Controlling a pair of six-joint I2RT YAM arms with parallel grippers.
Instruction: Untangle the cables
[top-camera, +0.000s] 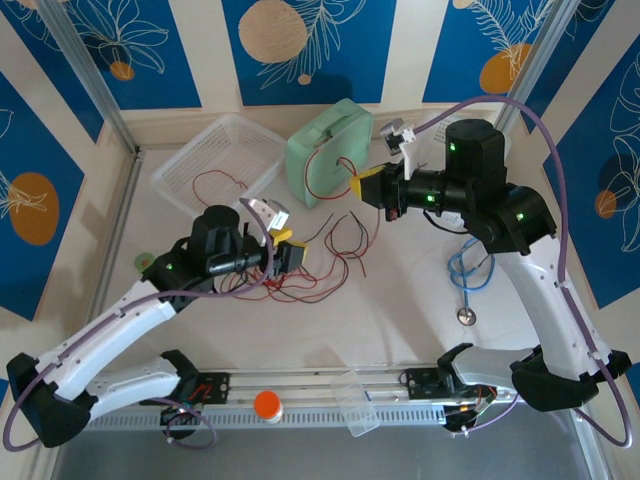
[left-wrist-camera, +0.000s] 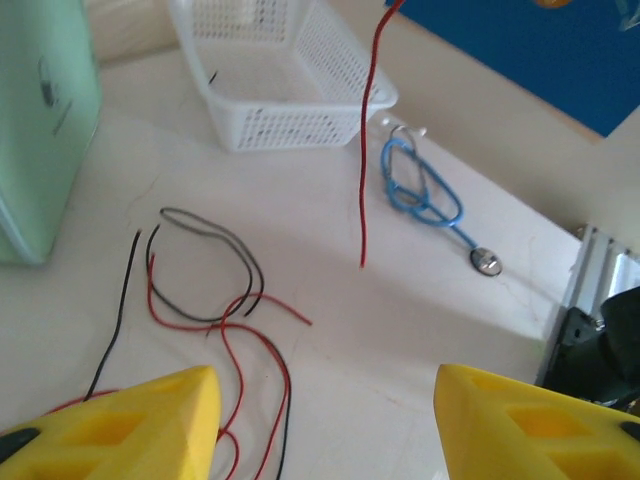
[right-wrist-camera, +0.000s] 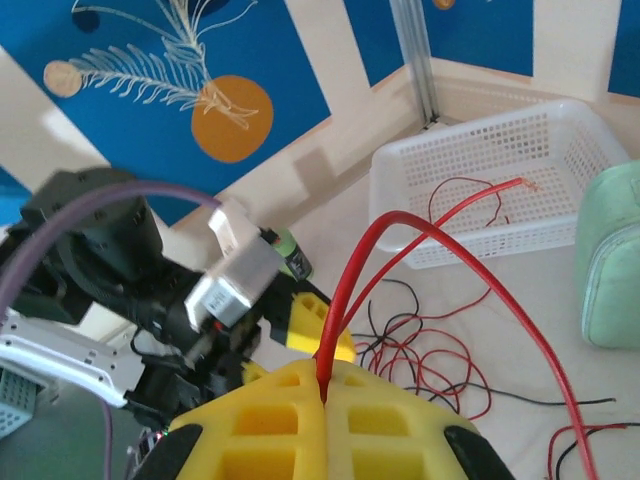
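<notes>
Cables (top-camera: 318, 270), light and limp, probably best pinched near an end; right pincer (right-wrist-camera: 325, 388) clamps a red cable (right-wrist-camera: 330, 340), left pincer (left-wrist-camera: 325, 390) gapes empty

The cables (top-camera: 322, 270) are thin red and black wires. Most lie on the table (top-camera: 400, 310) in a loose, mixed-up pile, looping over each other. A curled red wire (top-camera: 218, 182) sits inside the white basket (top-camera: 235, 130). A long red wire (right-wrist-camera: 345, 290) is pinched tight in the right gripper (right-wrist-camera: 325, 388) and bends up like an arch.
</notes>
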